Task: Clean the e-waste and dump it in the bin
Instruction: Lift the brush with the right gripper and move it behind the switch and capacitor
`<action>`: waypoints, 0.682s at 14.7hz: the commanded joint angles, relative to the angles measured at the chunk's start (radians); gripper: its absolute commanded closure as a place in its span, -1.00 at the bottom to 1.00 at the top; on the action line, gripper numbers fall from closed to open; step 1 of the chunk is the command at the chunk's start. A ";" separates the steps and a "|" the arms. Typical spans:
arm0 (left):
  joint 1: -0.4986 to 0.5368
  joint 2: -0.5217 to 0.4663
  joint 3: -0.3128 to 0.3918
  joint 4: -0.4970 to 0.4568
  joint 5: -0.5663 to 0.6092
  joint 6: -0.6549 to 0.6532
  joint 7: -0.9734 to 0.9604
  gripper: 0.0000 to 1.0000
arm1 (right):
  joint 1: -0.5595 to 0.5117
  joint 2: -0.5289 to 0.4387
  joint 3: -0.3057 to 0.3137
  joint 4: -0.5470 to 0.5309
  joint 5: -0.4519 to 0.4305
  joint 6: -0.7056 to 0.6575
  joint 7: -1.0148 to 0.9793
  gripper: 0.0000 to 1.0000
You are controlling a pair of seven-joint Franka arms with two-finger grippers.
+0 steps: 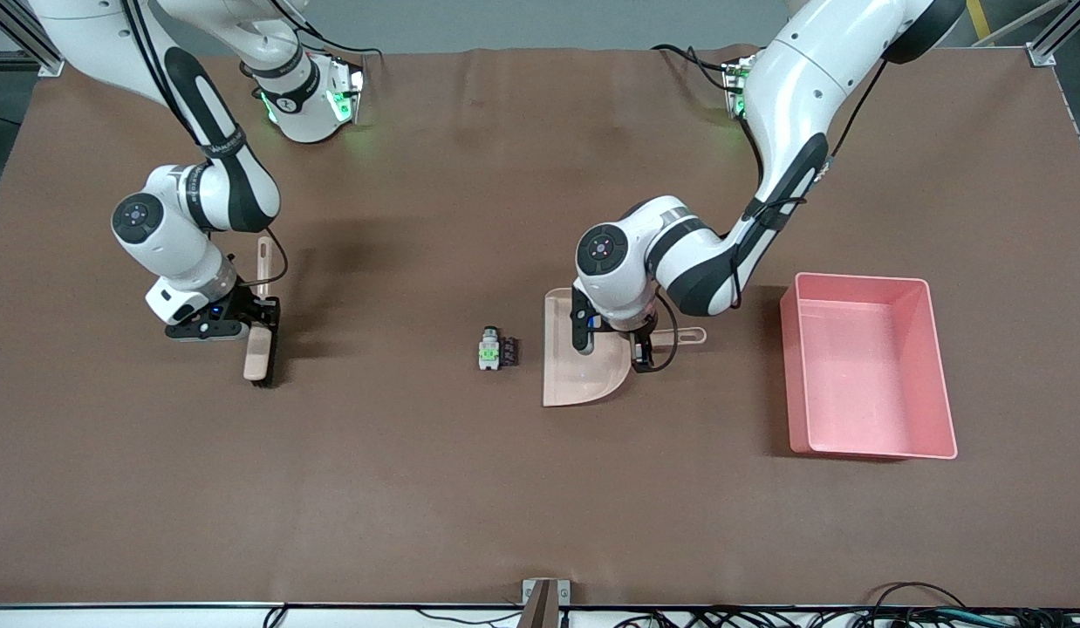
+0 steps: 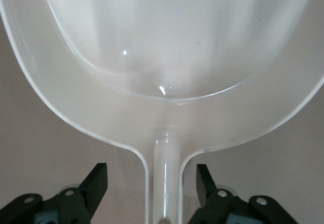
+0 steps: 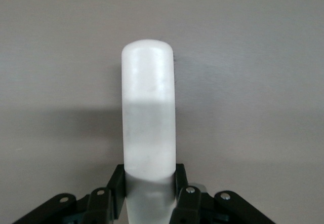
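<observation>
Now | right pincer [image 3: 150,183] clamps brush [image 1: 259,336] | left pincer [image 2: 152,183] spread around dustpan [image 1: 584,379] handle, untouched

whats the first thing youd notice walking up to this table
The big pink bin at the left arm's end of the table catches the eye first. Next, the left gripper sits open astride the handle of the beige dustpan, with two tiny e-waste parts lying just off the pan's mouth. Toward the right arm's end, the right gripper is shut on a brush.
</observation>
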 commanded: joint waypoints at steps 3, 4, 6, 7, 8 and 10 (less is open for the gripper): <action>0.010 -0.025 -0.003 -0.043 0.013 0.028 0.005 -0.57 | 0.099 -0.036 0.009 0.170 0.023 -0.281 0.185 0.99; 0.010 -0.025 -0.003 -0.043 0.013 0.038 0.002 -0.54 | 0.119 -0.033 0.020 0.184 0.046 -0.283 0.231 0.99; 0.011 -0.025 -0.003 -0.045 0.013 0.040 0.002 -0.49 | 0.190 -0.023 0.021 0.224 0.069 -0.286 0.346 0.99; 0.011 -0.025 -0.003 -0.044 0.013 0.041 0.002 -0.44 | 0.223 -0.016 0.021 0.239 0.072 -0.284 0.386 0.99; 0.011 -0.025 -0.001 -0.045 0.013 0.051 0.002 -0.41 | 0.253 -0.003 0.021 0.256 0.074 -0.281 0.418 0.99; 0.028 -0.023 -0.003 -0.048 0.013 0.060 0.005 -0.34 | 0.300 0.041 0.021 0.295 0.098 -0.275 0.441 0.99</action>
